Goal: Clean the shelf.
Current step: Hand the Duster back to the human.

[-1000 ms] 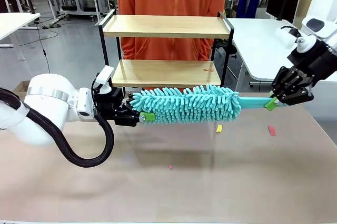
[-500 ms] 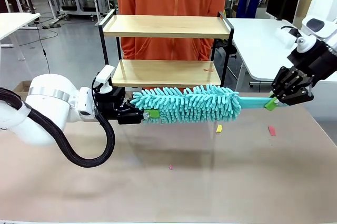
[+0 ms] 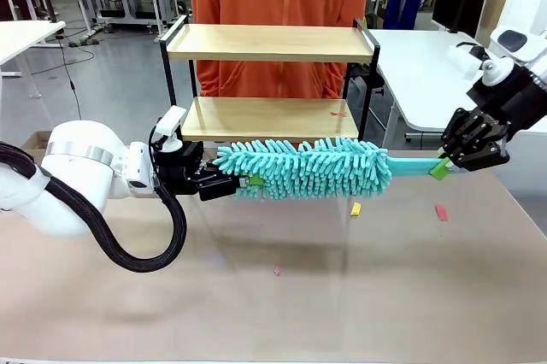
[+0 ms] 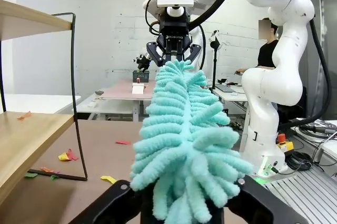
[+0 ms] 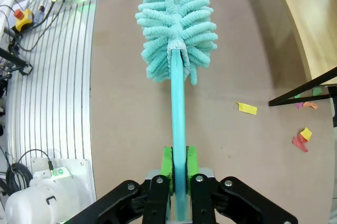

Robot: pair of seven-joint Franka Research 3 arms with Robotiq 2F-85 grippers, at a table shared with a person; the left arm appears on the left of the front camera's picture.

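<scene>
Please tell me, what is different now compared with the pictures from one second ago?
The left end effector moved a little toward the robot's right and closed on the fluffy tip of the teal duster, which it had stood open around before. The right end effector kept its grip on the duster's handle. The duster, the shelf and the paper scraps on the table stayed in place.

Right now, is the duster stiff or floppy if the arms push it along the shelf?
The duster head looks soft, so its fuzzy strands probably bend easily. Its handle stays straight, so it is likely stiff. It seems light.
</scene>
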